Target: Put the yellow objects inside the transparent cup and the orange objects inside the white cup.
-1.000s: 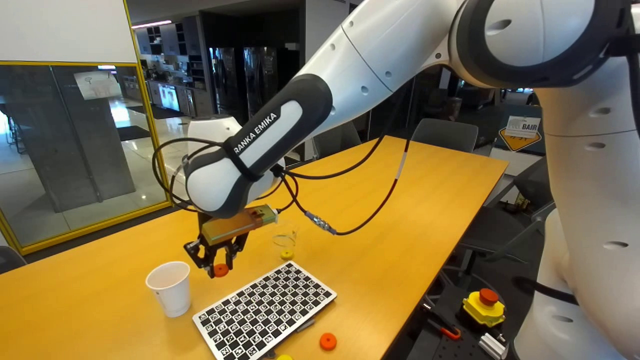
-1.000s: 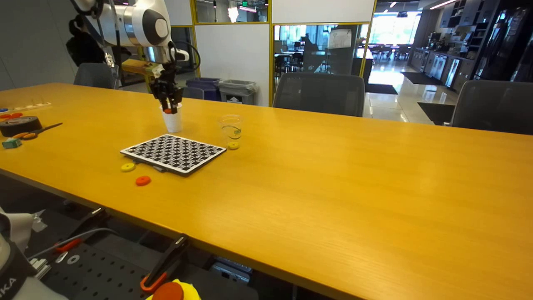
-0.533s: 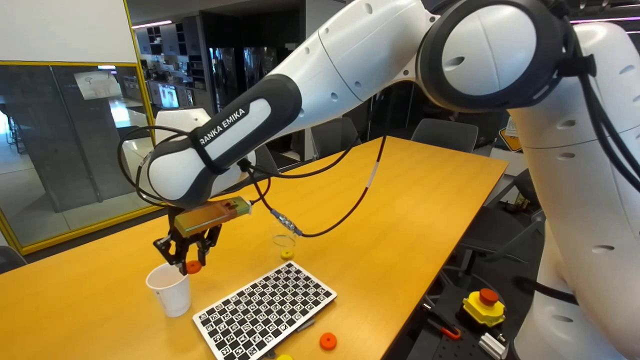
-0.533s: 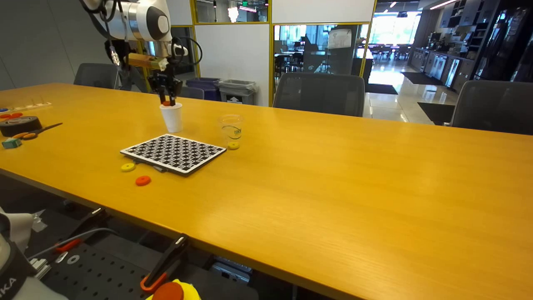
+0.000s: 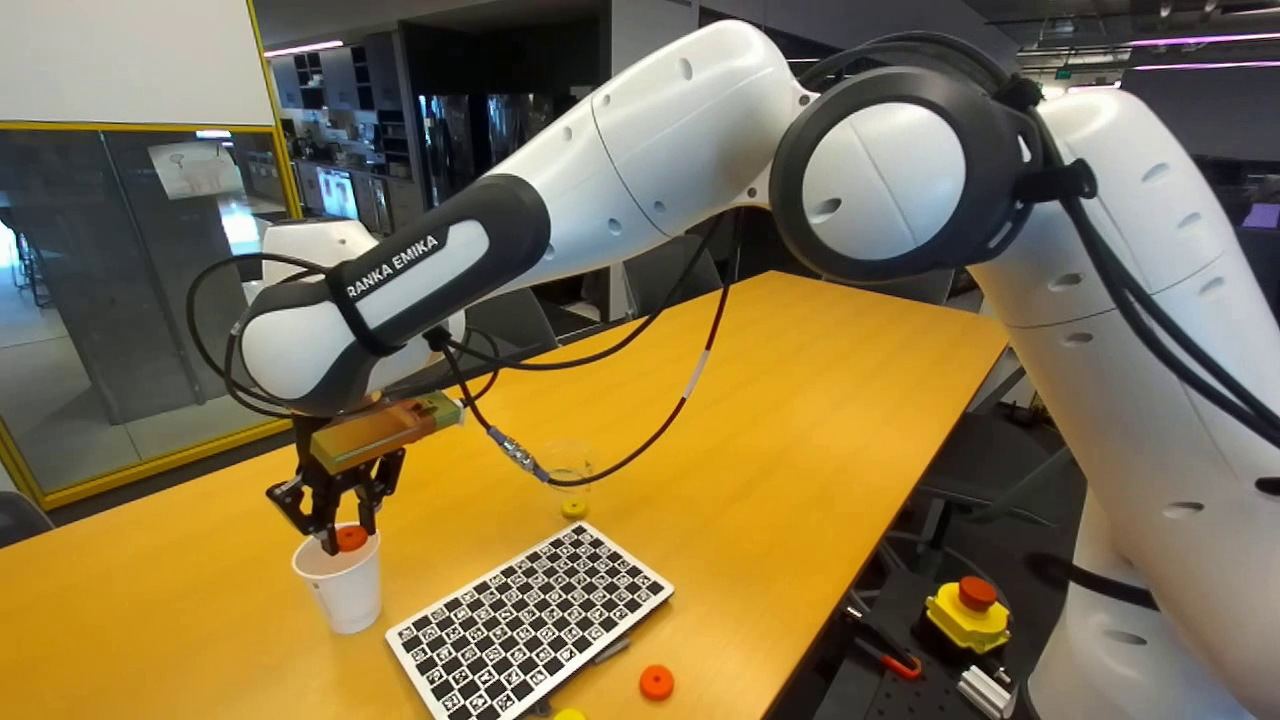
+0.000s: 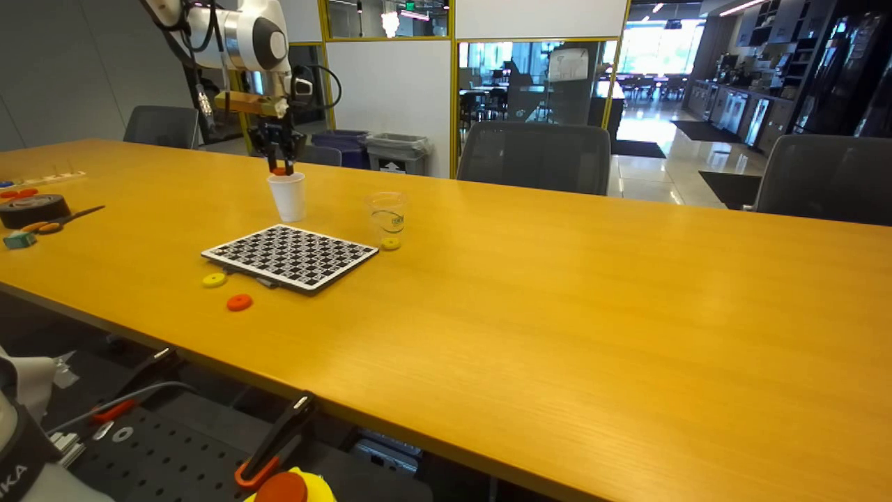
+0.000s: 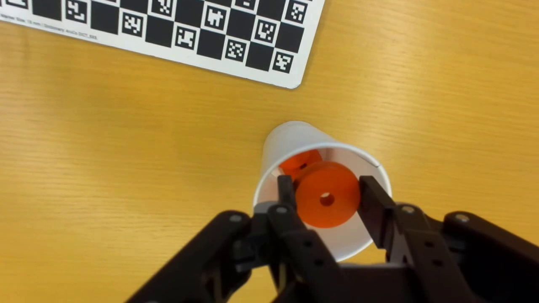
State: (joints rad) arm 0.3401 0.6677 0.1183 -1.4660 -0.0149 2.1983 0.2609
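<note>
My gripper (image 7: 325,189) is shut on an orange disc (image 7: 328,216), one finger on each side of it. In the wrist view the disc covers part of the white cup's mouth. The white cup (image 5: 350,600) stands upright beneath the fingertips, with more orange (image 7: 300,161) visible inside it. A second orange disc (image 6: 239,302) lies on the table, close to a yellow disc (image 6: 214,280). The transparent cup (image 6: 387,209) stands upright farther along, and a yellow disc (image 6: 390,243) shows at its bottom.
A checkered board (image 5: 530,610) lies between the cups and the loose discs. At the table's far end in an exterior view are a tape roll (image 6: 35,210), scissors (image 6: 80,214), a green block (image 6: 19,240), orange-red pieces (image 6: 26,193) and a pegged strip (image 6: 59,178).
The gripper has carried the orange disc toward the white cup, from beside it to over its mouth. The cups, the board and the discs on the table have stayed put.
</note>
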